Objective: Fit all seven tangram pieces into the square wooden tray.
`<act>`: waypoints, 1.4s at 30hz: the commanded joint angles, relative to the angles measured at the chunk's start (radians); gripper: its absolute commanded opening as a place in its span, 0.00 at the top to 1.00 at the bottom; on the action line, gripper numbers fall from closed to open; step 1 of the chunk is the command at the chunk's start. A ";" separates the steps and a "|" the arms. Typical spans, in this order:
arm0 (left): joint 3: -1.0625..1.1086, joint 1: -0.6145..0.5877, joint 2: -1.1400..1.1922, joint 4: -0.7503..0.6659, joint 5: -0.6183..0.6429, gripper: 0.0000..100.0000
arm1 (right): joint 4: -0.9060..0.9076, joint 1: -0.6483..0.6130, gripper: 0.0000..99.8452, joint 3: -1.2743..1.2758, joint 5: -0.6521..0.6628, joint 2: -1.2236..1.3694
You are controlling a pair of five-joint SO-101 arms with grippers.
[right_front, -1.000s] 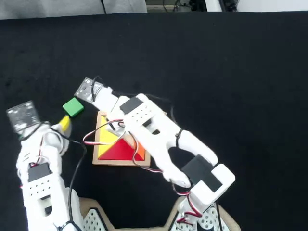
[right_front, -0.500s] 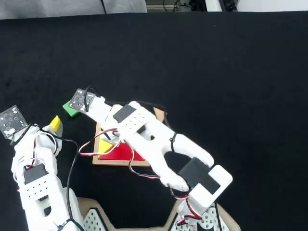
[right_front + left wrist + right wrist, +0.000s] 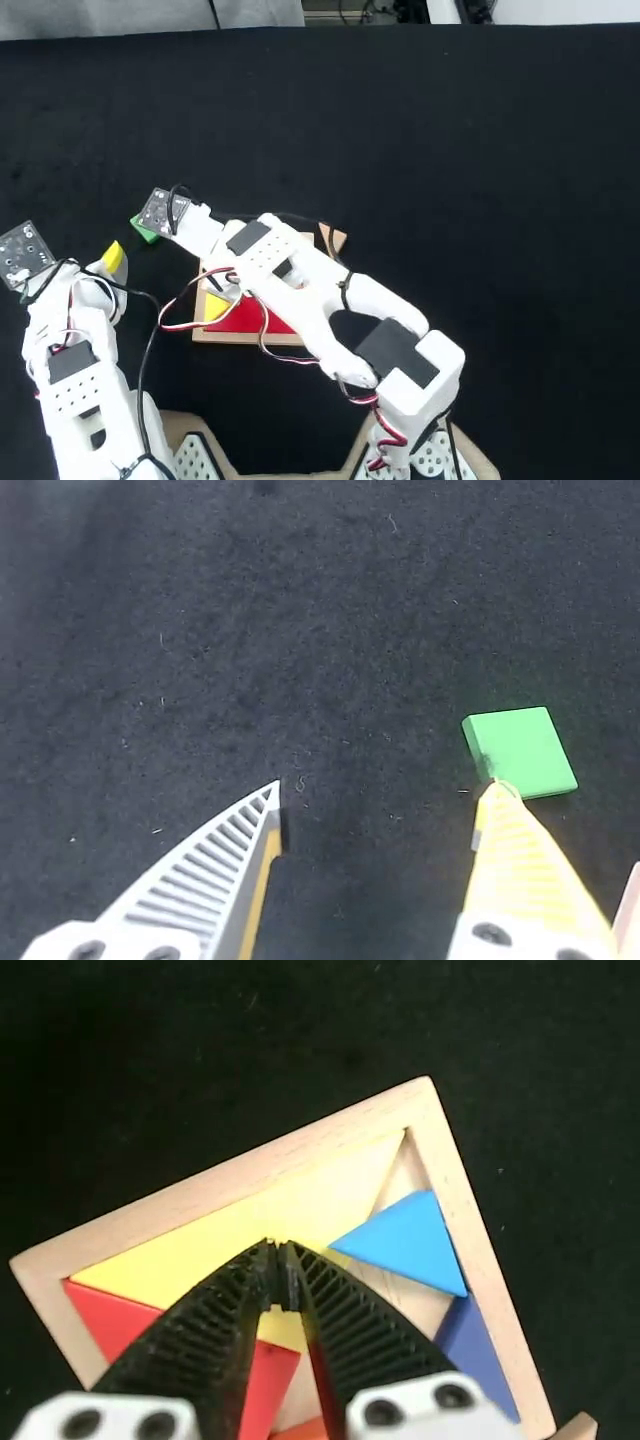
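The square wooden tray (image 3: 232, 338) sits on the black surface (image 3: 480, 180), near the middle. Inside it lie a red piece (image 3: 105, 1310), a big yellow triangle (image 3: 300, 1205), a light blue triangle (image 3: 405, 1240) and a darker blue piece (image 3: 480, 1350). The right gripper (image 3: 280, 1257) hangs over the tray, above the yellow triangle, and its black jaws are pressed together. To the left of the tray, the left gripper (image 3: 383, 795) is low over the surface with its jaws spread wide, and bare surface shows between them. A bit farther away, the green square (image 3: 518, 752) lies flat on the surface, outside the tray, just beside the tip of the left gripper's yellow jaw
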 commanded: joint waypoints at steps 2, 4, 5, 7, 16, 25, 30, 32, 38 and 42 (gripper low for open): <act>-0.053 -0.001 -0.012 -0.011 0.014 0.70 | -0.015 0.011 0.99 -0.045 0.002 -0.004; -0.053 -0.001 -0.012 -0.011 0.014 0.70 | -0.017 0.034 0.99 -0.048 0.003 -0.004; -0.053 -0.001 -0.012 -0.011 0.012 0.70 | -0.017 0.048 0.99 -0.053 0.003 -0.004; -0.053 0.001 -0.012 -0.011 0.012 0.70 | -0.017 0.072 0.99 -0.068 0.003 -0.002; -0.053 0.002 -0.012 -0.012 0.012 0.70 | -0.040 0.092 0.99 -0.088 -0.003 -0.004; -0.053 0.002 -0.012 -0.014 0.012 0.70 | -0.100 0.123 0.99 -0.088 -0.003 0.001; -0.051 0.004 -0.012 -0.014 0.012 0.70 | -0.124 0.167 0.99 -0.088 -0.005 0.002; -0.051 0.012 -0.012 -0.014 0.009 0.70 | -0.123 0.176 0.99 -0.088 -0.003 0.002; -0.048 0.022 -0.012 -0.014 0.006 0.70 | -0.114 0.176 0.99 -0.087 -0.003 -0.005; -0.048 0.022 -0.012 -0.014 0.006 0.70 | -0.114 0.176 0.99 -0.081 -0.005 -0.035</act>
